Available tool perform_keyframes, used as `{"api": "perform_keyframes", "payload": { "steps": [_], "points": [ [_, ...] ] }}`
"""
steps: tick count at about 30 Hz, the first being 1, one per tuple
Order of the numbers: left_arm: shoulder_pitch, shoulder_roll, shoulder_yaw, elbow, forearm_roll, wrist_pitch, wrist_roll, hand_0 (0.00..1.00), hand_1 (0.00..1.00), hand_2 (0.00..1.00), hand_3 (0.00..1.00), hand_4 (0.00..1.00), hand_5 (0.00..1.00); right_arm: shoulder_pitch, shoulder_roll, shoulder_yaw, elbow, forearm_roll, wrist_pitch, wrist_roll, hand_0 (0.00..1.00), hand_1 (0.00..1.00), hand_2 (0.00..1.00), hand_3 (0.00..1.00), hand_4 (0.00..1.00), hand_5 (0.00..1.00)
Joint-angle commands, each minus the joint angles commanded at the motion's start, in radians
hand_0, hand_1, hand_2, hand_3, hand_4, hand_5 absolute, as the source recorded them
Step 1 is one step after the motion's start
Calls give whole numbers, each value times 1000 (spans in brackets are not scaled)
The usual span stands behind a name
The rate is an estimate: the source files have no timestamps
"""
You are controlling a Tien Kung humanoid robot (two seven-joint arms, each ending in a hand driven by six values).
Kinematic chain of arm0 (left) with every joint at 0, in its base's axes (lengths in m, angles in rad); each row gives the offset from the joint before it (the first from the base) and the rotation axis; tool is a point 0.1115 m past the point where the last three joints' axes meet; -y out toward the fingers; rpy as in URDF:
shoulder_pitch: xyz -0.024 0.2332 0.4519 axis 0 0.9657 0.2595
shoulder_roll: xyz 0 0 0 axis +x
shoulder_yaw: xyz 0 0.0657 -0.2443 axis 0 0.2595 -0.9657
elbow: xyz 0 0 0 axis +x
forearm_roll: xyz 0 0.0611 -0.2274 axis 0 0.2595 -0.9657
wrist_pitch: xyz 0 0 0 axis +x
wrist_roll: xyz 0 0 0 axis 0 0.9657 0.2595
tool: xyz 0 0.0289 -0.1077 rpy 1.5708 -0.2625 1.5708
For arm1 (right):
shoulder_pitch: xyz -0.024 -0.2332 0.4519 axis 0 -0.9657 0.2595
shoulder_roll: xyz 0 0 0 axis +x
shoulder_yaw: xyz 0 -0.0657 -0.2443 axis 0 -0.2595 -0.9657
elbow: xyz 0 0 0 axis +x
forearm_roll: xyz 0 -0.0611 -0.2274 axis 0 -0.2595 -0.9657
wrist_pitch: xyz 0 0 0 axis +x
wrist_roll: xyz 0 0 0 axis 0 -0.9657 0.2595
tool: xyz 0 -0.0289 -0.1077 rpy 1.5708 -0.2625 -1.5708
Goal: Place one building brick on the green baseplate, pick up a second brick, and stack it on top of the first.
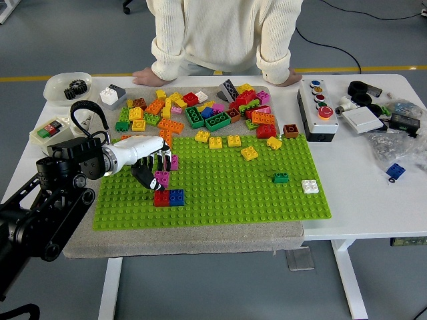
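My left hand (155, 171) reaches over the left part of the green baseplate (227, 190). Its fingers are curled on a magenta brick (163, 178). That brick sits right behind a red brick (161, 199) on the plate. A blue brick (177, 197) stands against the red one's right side. The black thumb presses the magenta brick's left side, and I cannot tell if the brick is fully seated. My right hand is out of view.
A heap of loose bricks (200, 110) lies behind the plate; yellow ones (216, 141), a green one (281, 177) and a white one (309, 186) sit on it. A person leans both hands (143, 73) on the far edge. A button box (319, 110) stands to the right.
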Motion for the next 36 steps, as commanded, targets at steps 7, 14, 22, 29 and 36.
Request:
{"api": "perform_keyframes", "payload": {
  "steps": [7,14,22,29,36],
  "points": [
    [-1,-1,7,4,0,4,0,355,336,359,427,889,2,0,0,0,0,0,1,0,739,642,714,594,827,415],
    [-1,-3,15,13,0,12,-2,353,337,361,426,889,2,0,0,1,0,-1,1,-1,739,642,714,594,827,415],
    [-5,-2,12,12,0,7,-2,354,339,365,431,901,2,0,0,3,0,-1,1,-1,740,643,714,594,827,415],
    [-6,0,7,7,0,6,-1,357,341,368,436,918,2,1,0,1,0,1,1,0,740,642,714,594,827,415],
    [-6,0,5,6,0,2,-2,358,342,371,442,927,2,-2,1,-1,0,0,2,-1,739,642,714,594,828,416]
  ]
}}
